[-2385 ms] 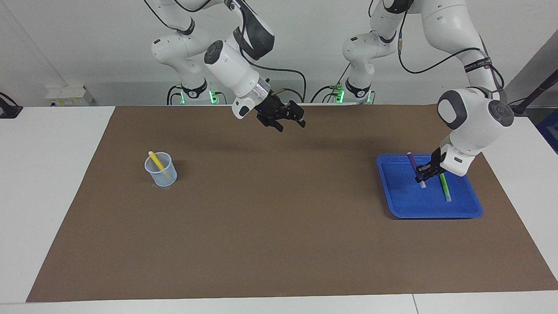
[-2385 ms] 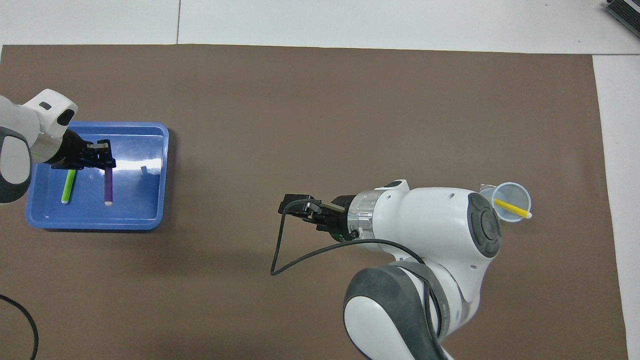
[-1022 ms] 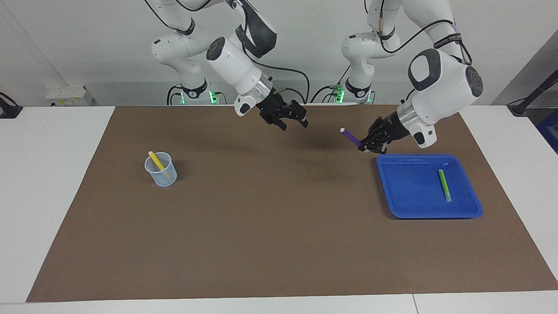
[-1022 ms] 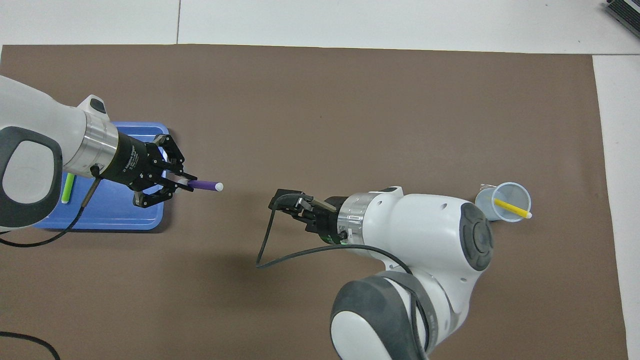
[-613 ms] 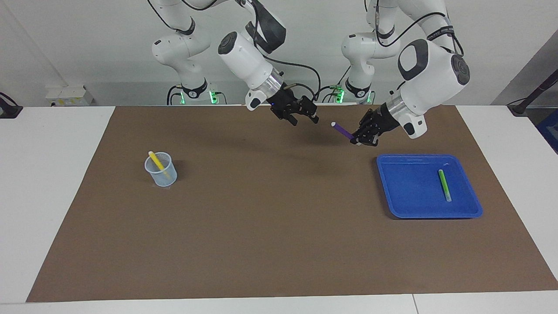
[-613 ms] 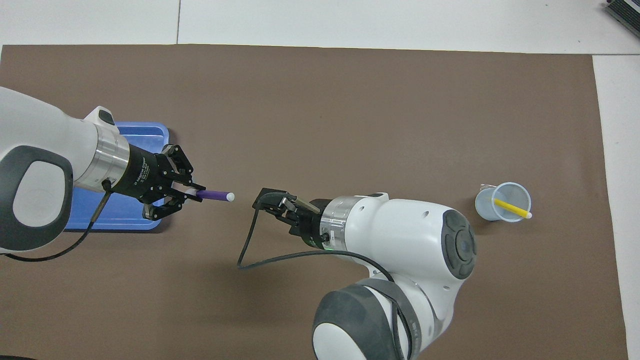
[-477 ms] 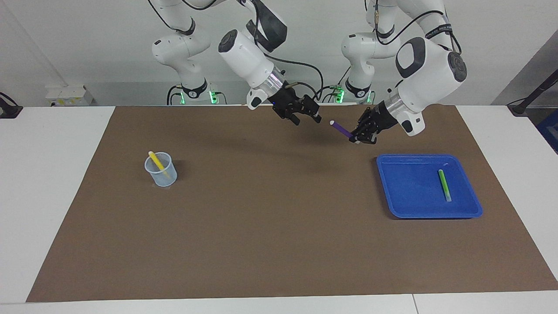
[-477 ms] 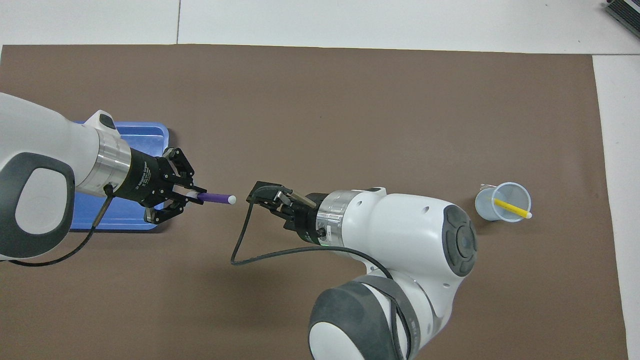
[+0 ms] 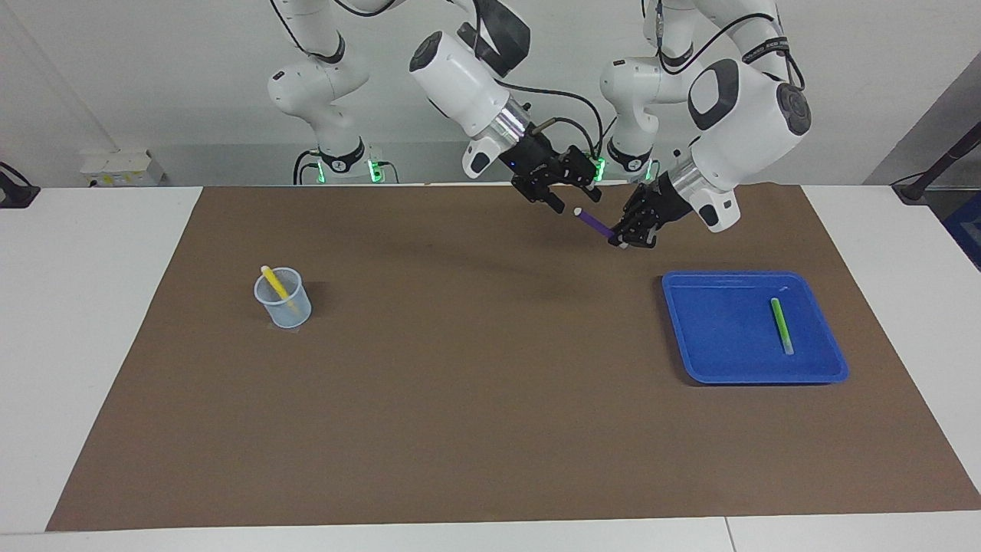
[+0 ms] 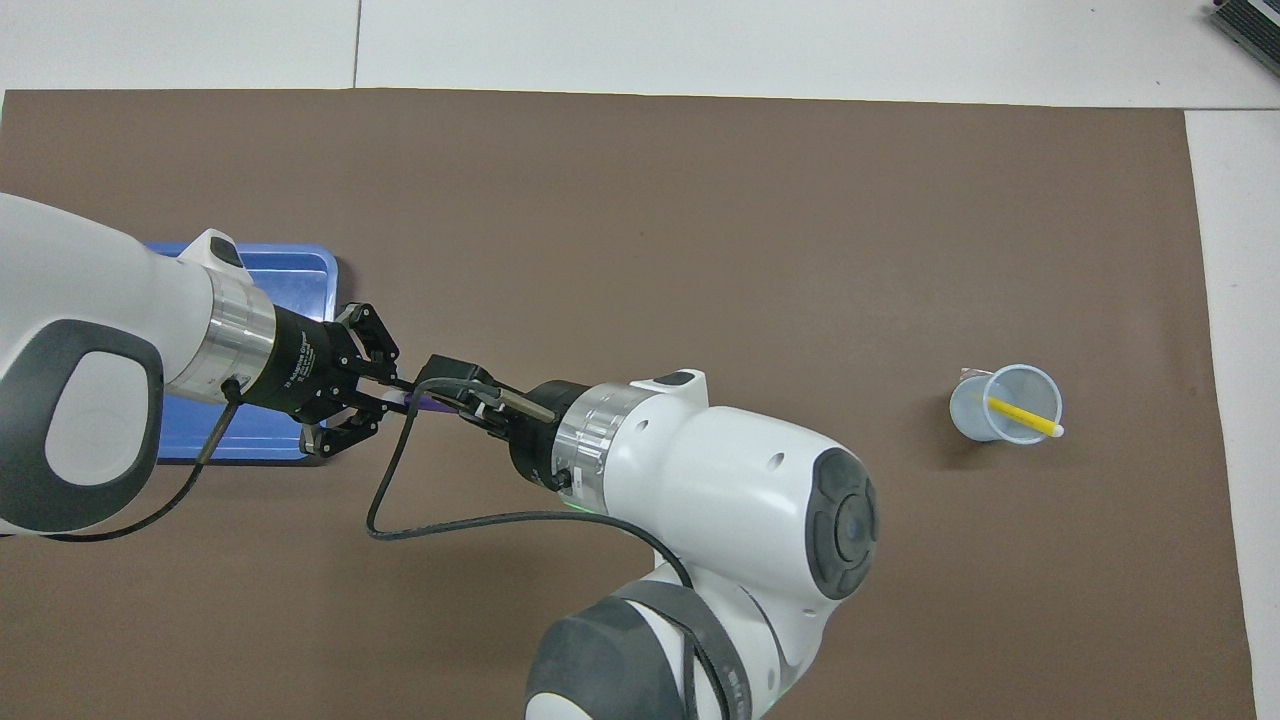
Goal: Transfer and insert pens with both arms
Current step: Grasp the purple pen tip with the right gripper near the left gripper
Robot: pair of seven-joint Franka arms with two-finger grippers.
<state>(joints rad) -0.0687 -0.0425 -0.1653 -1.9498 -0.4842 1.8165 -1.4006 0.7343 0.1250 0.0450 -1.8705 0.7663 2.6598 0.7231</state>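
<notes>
The left gripper [image 9: 622,239] is clamped on the base of the purple pen [image 9: 595,223], holding it up in the air over the brown mat [image 9: 475,399], near the robots' edge of it and toward the left arm's end; the pen slants upward, its pale tip pointing at the right gripper [image 9: 580,202]. That gripper hangs right at the pen's pale end with its fingers parted around the tip (whether they touch it cannot be told, and in the overhead view the gripper's body hides most of the pen [image 10: 430,402]). Below and beside the left gripper, at the left arm's end of the mat, sits the blue tray [image 9: 716,360] with the green pen [image 9: 781,325] lying flat in it. Well apart, toward the right arm's end, the clear cup [image 9: 283,299] stands on the mat with the yellow pen [image 9: 274,284] leaning inside it.
</notes>
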